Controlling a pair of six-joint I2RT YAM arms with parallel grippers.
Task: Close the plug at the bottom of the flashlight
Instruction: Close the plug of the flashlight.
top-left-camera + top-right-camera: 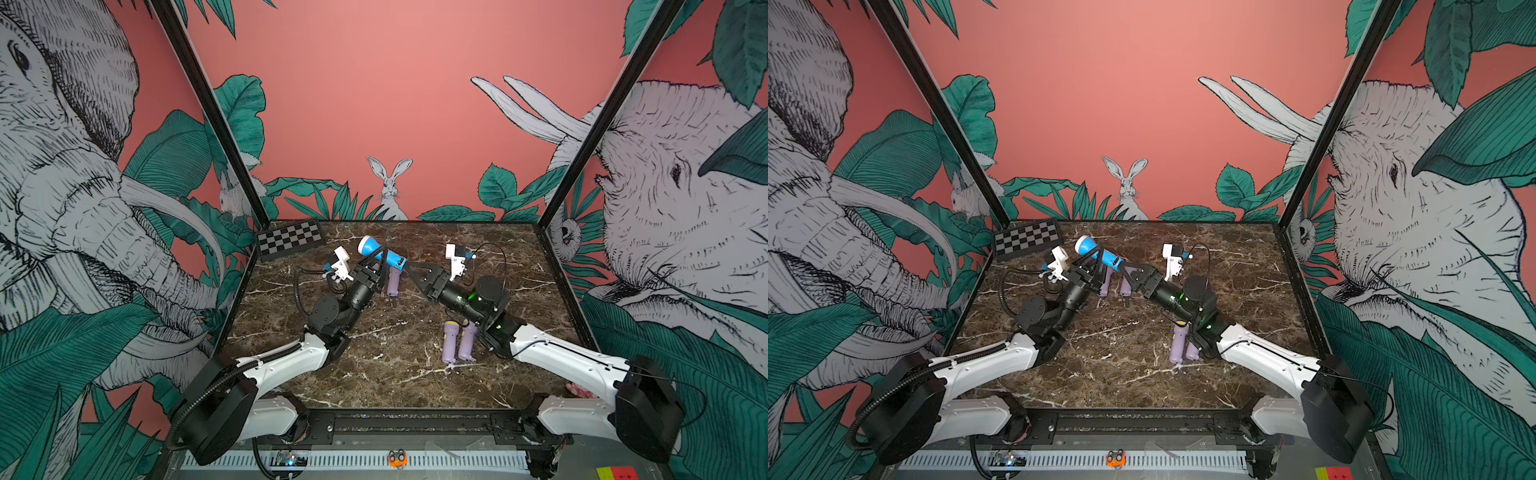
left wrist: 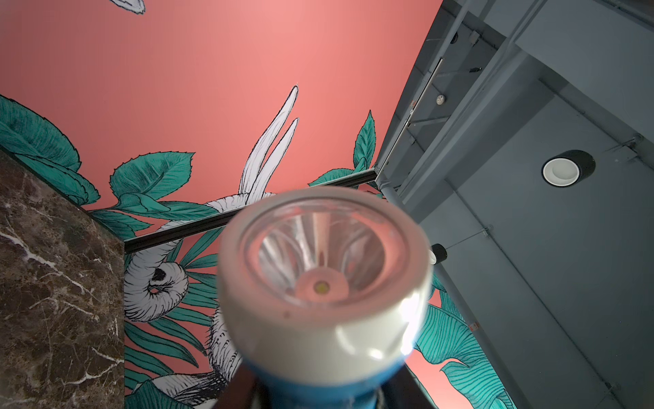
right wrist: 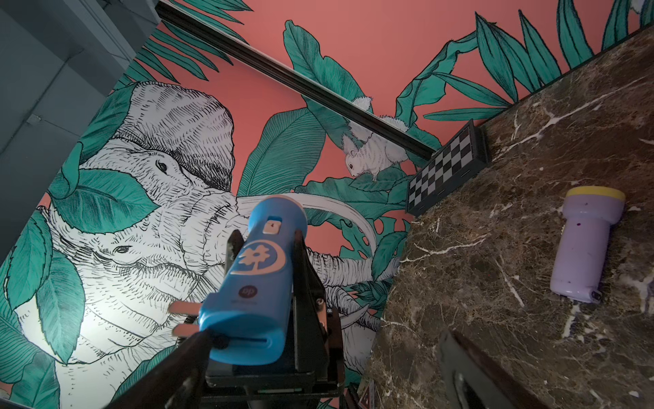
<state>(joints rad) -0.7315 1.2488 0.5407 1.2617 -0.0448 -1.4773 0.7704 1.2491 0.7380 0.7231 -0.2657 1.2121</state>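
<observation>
2 prongs (image 3: 184,308) out (right wrist only), blue flashlight (image 3: 258,283)

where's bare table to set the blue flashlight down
Front centre of the marble table, left of the purple flashlight pair, is bare. So is the back right corner. Crowded: mid-back, where the left tool holds the blue flashlight, more purple flashlights close by.

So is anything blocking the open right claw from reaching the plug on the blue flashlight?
Nothing visible. The right claw is at the bottom end of the blue plastic flashlight, one finger beside the two folded-out plug prongs. The left claw holds it in the air.
</observation>
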